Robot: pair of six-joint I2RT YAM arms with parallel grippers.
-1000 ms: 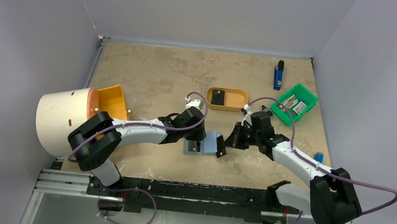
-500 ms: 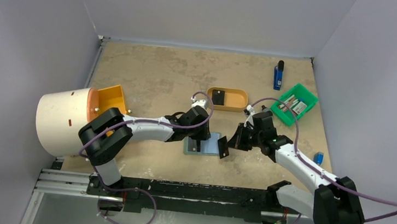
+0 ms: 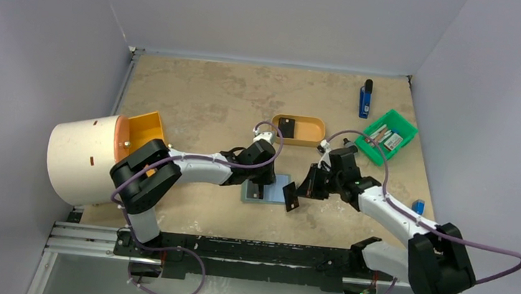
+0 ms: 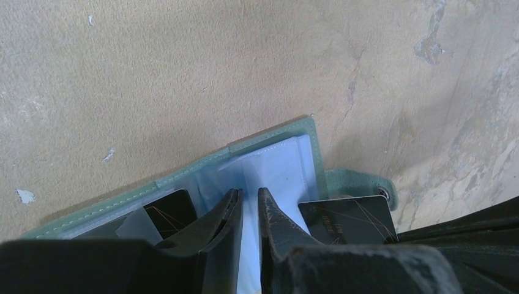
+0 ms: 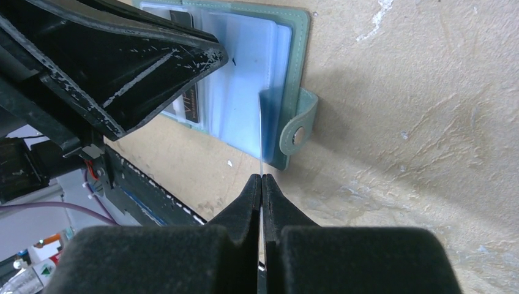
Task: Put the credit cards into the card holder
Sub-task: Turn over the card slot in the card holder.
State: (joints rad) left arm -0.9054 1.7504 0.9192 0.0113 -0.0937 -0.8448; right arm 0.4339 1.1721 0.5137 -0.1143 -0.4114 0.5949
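Observation:
The sage-green card holder (image 3: 276, 189) lies open on the table, clear sleeves up, its snap tab (image 4: 367, 187) pointing right. One black credit card (image 4: 171, 211) sits in a left sleeve. My left gripper (image 4: 250, 199) hovers low over the sleeves, its jaws a narrow gap apart with only sleeve plastic showing between them. My right gripper (image 5: 262, 179) is shut on a second black credit card (image 4: 349, 217), held on edge at the holder's right side by the snap tab (image 5: 298, 131). In the right wrist view that card (image 5: 261, 135) shows as a thin line.
A tan oval tray (image 3: 310, 139) with a small black square item (image 3: 287, 127) sits just behind the holder. A green bin (image 3: 404, 141) and a blue object (image 3: 365, 98) are at the back right. A white cylinder (image 3: 84, 155) and an orange bin (image 3: 145, 130) stand at the left.
My left gripper has slid a little right over the holder and its jaws have narrowed. The right gripper and its card have barely shifted.

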